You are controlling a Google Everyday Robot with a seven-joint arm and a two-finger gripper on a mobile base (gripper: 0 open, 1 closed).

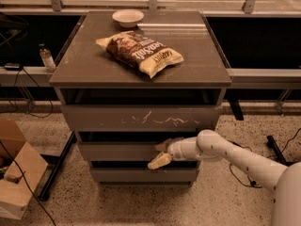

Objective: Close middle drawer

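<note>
Gripper [162, 153], fingers spread apart, touches middle drawer [117, 151] front, right of centre.

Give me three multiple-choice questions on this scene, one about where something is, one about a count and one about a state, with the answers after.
1. Where is the gripper?
A. on the floor
B. at the front of the middle drawer
C. tucked behind the robot

2. How many things lie on the cabinet top?
A. one
B. two
C. four

3. How does the chip bag sit?
A. lying flat
B. standing upright
C. hanging off the edge

Answers: 1 B, it sits at the plain grey front below the scratched drawer. 2 B, only the chip bag and a white bowl are there. 3 A, its printed face is turned up.
</note>
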